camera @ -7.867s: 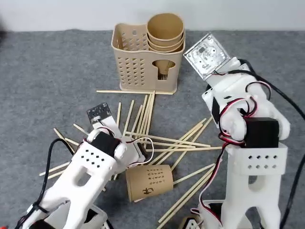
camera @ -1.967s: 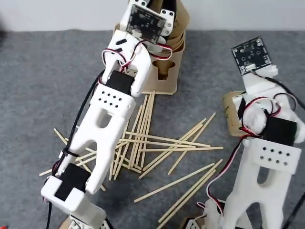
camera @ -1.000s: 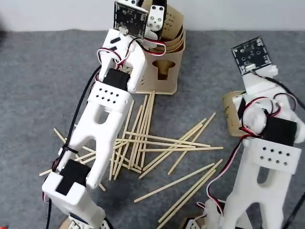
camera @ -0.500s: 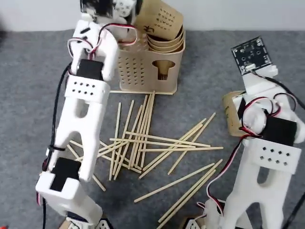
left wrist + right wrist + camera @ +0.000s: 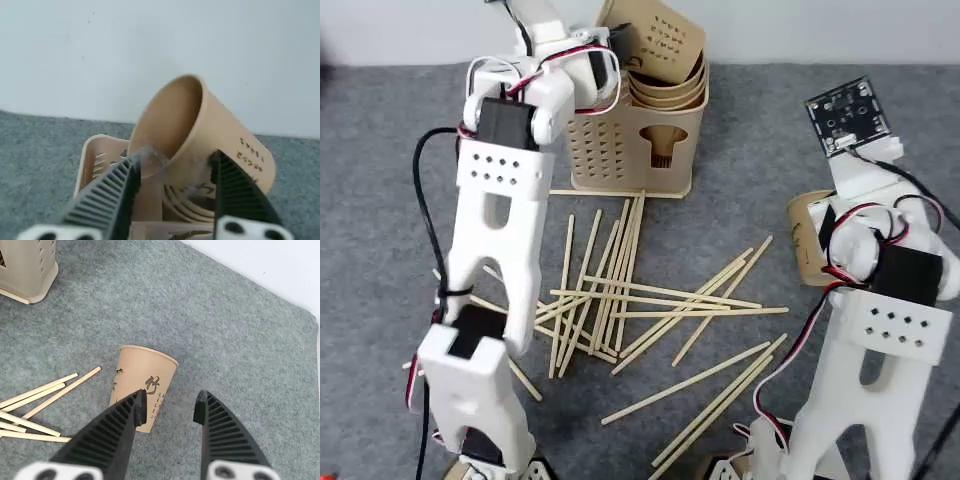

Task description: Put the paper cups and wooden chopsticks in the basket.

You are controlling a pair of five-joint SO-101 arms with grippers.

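grey mat point(image 5: 400, 180): covers the table under everything, with the basket standing at its far edge by the wall
left arm point(image 5: 500, 230): stretched long from the near edge up to the basket, its wrist level with the basket's top
right arm point(image 5: 880, 330): upright, well apart from the basket, on the side where the cups are kept
basket point(image 5: 610, 145): upright, two compartments; stacked cups point(image 5: 670, 92) nest in one, and I cannot see into the other
chopsticks point(image 5: 650, 300): a loose, crossed scatter on the mat in front of the basket, a few reaching almost to its foot; none that I can see inside it
tilted cup point(image 5: 660, 40): on top of the stack in the basket, leaning, mouth turned toward the left arm's wrist, not nested straight
lying cup point(image 5: 142, 385): on its side on the mat, well apart from the basket, to the right of the chopstick scatter
left gripper point(image 5: 175, 165): above the basket, jaws part open in front of the tilted cup; whether they touch it I cannot tell
right gripper point(image 5: 170, 407): hovers over the lying cup, jaws apart, holding nothing
step in hand: I'd say a cup is being delivered to the basket's stack, while the last loose cup waits for its pick
next move: the tilted cup looks to need settling square into the stack; the right gripper would have to drop lower, close on the lying cup's wall and carry it to the basket; all the chopsticks remain
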